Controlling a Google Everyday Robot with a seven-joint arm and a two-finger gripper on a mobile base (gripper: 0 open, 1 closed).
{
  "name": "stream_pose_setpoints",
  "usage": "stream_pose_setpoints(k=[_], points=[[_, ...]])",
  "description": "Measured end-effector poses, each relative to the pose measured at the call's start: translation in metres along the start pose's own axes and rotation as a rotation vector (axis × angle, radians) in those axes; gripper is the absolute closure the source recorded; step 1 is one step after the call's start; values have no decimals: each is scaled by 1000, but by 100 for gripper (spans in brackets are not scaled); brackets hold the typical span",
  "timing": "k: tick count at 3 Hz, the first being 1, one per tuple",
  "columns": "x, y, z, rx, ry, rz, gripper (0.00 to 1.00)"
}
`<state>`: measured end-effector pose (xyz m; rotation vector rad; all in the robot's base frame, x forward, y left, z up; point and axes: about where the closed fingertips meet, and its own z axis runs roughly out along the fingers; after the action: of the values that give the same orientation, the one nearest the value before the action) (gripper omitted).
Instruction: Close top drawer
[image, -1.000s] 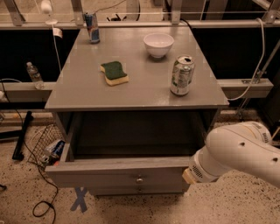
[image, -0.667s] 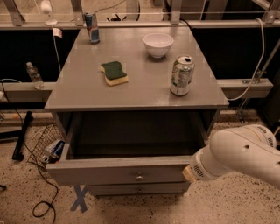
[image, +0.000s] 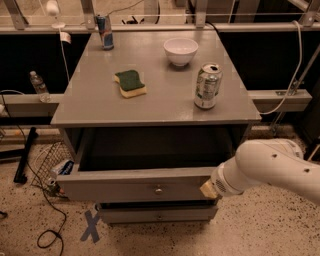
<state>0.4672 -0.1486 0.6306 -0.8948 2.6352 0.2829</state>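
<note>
The top drawer (image: 135, 189) of the grey cabinet stands pulled far out, its inside dark and empty as far as it shows. Its flat front carries a small round metal knob (image: 158, 190). My white arm comes in from the right, and my gripper (image: 209, 189) sits at the right end of the drawer front, touching or nearly touching it. Only its yellowish tip shows. A lower grey drawer front (image: 157, 214) sits below, nearly shut.
On the cabinet top (image: 90, 107) stand a green-and-yellow sponge (image: 130, 83), a white bowl (image: 180, 50), a silver-green can (image: 207, 86) and a blue can (image: 104, 31). A wire basket (image: 47, 162), cables and a water bottle (image: 38, 86) lie left. A blue tape cross (image: 91, 226) marks the floor.
My arm has moved a little toward the cabinet at the drawer's right front corner, pushing the drawer partway in. The drawer is still open but less far.
</note>
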Motion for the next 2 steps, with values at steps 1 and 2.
stream_pose_setpoints(k=[1, 2], points=[[-26, -4, 21, -56, -10, -65, 100], [-27, -4, 21, -56, -11, -66, 100]])
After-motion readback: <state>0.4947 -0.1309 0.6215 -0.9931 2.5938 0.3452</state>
